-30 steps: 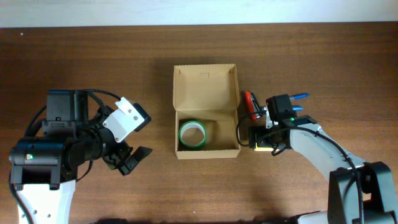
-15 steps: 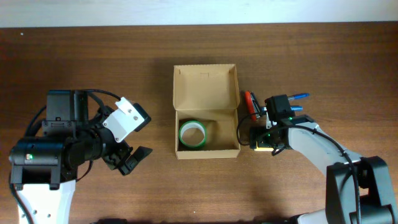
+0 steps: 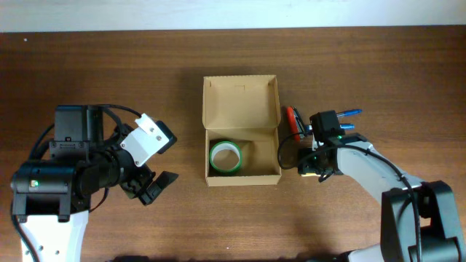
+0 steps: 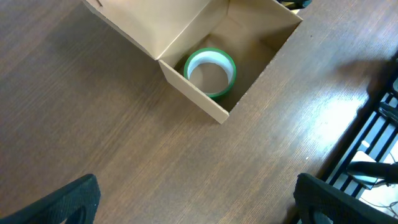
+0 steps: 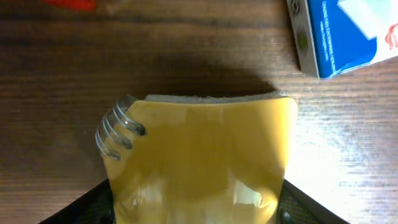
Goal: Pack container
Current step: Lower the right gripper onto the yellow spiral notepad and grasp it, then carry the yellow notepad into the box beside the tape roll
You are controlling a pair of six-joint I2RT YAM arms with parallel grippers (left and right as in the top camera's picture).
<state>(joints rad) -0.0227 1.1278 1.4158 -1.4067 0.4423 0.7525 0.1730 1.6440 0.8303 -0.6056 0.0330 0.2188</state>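
The container [image 3: 206,155], a brown cardboard box with its flap lid open toward the back, sits mid-table with a green tape roll [image 3: 225,156] inside. It also shows in the left wrist view [image 4: 194,98] with the roll [image 4: 210,72]. My right gripper [image 3: 310,168] is just right of the box, low on the table. In the right wrist view my right gripper [image 5: 196,208] is shut on a yellow spiral-bound notepad [image 5: 199,146], fingers pressing both its sides. My left gripper [image 3: 151,188] is open and empty, left of the box; its fingers [image 4: 74,198] stand wide apart.
A red item [image 3: 293,120] and blue items [image 3: 348,115] lie right of the box behind my right gripper. A blue and white packet [image 5: 348,31] lies just beyond the notepad. A dark frame shows past the table edge [image 4: 379,124].
My right gripper has settled slightly over the yellow notepad, hiding more of it from above. The left arm, box and tape roll have not moved.
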